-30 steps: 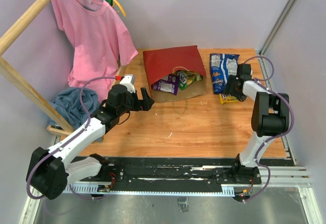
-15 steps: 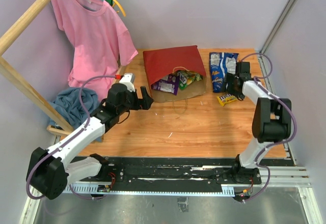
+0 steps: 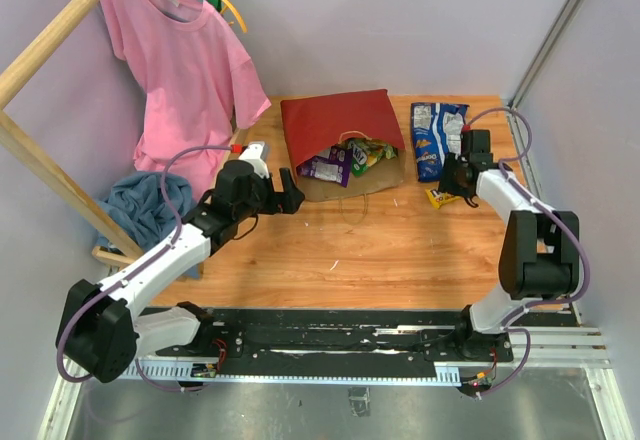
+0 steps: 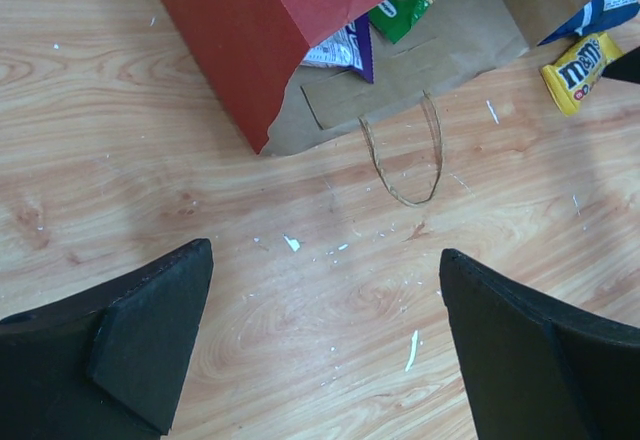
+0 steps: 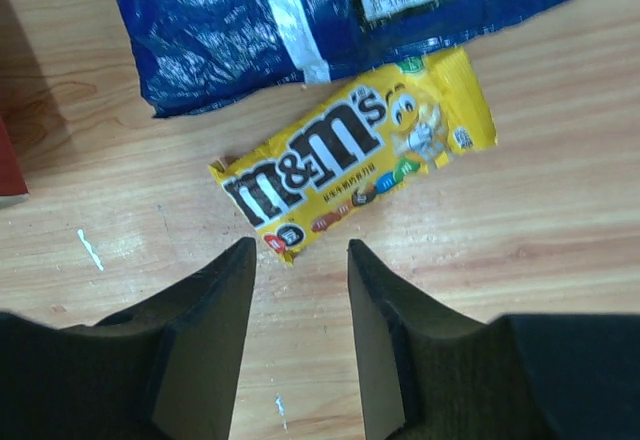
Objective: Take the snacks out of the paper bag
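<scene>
right gripper (image 5: 300,248) has narrowed (nothing held)
yellow candy pack (image 5: 355,155) lies just beyond its tips at 12 o'clock; left gripper (image 4: 325,260) spread wide.

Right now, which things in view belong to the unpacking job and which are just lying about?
Job:
- paper bag, lying on its side
- purple packet and green packet, in its mouth
- blue-white cookie bag and yellow candy pack, already out

Lying about:
- pink shirt
- blue cloth heap
- wooden rack
</scene>
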